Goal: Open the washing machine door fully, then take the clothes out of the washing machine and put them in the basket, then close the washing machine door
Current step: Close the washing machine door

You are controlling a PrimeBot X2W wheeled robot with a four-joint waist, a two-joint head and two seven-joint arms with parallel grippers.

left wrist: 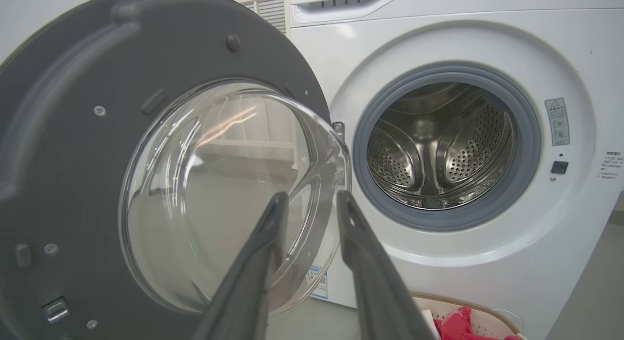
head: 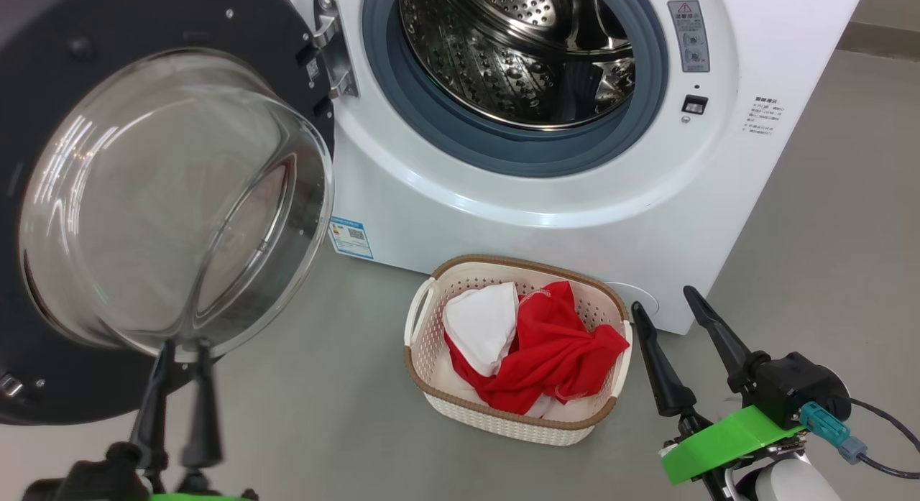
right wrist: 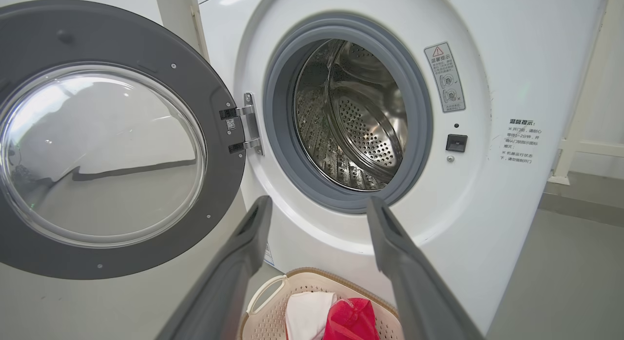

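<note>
Clothes [head: 553, 343], red with a white piece on top, lie heaped in the basket [head: 503, 423]. The basket stands on the floor [head: 323, 415] just in front of the washing machine [head: 503, 228], below its opening, a spot that probably keeps the carry from drum to basket short. The drum [head: 517, 48] shows bare steel wherever it can be seen, so the unloading looks done and closing the door seems to be the step in hand.

The door [head: 144, 19] stands swung wide on its hinge [head: 334, 48], its inner face and glass bowl [head: 172, 199] turned toward the robot. The left tool [head: 184, 346] is raised to the bowl's lower edge, its two fingers parted by a narrow gap and gripping nothing. Whether a fingertip touches the glass is too close to tell. In the left wrist view the tool [left wrist: 312, 196] points at the door's glass bowl, which suits a push to swing the door shut.

The right tool [head: 661, 300] hangs wide open and empty over the floor to the right of the basket, near the machine's front corner. There it appears well clear of the arc the door would sweep.
</note>
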